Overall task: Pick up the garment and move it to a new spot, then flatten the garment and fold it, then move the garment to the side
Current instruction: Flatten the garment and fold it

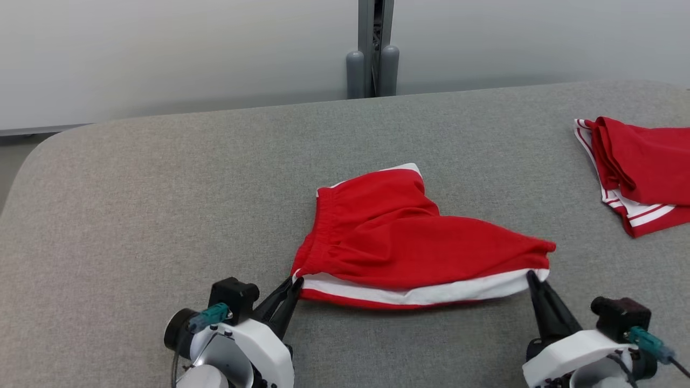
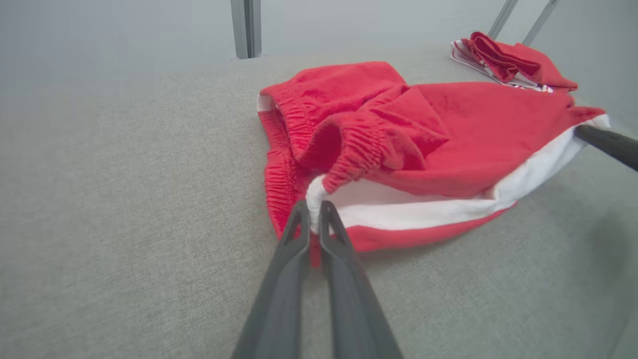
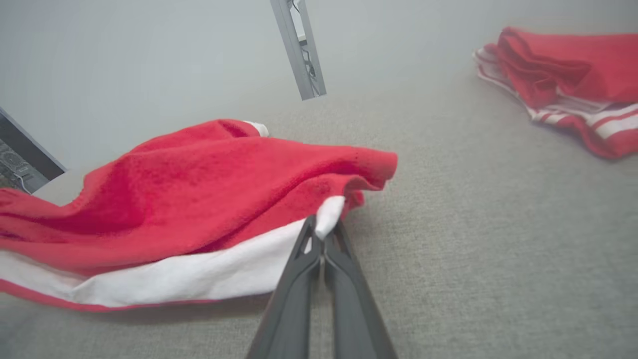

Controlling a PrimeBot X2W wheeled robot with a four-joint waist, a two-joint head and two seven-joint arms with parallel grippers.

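Red shorts with a white side stripe (image 1: 409, 237) lie folded over on the grey table, waistband to the left. My left gripper (image 1: 295, 281) is shut on the near-left corner by the waistband; in the left wrist view (image 2: 313, 212) the white edge sits pinched between the fingers. My right gripper (image 1: 531, 277) is shut on the white stripe's near-right corner, seen close in the right wrist view (image 3: 323, 230). The near edge (image 3: 164, 271) is stretched between both grippers and lifted slightly off the cloth surface.
A second red garment with white stripes (image 1: 639, 172) lies bunched at the table's right edge. A grey post (image 1: 374, 51) stands behind the far edge. The padded grey table (image 1: 135, 215) spreads wide to the left.
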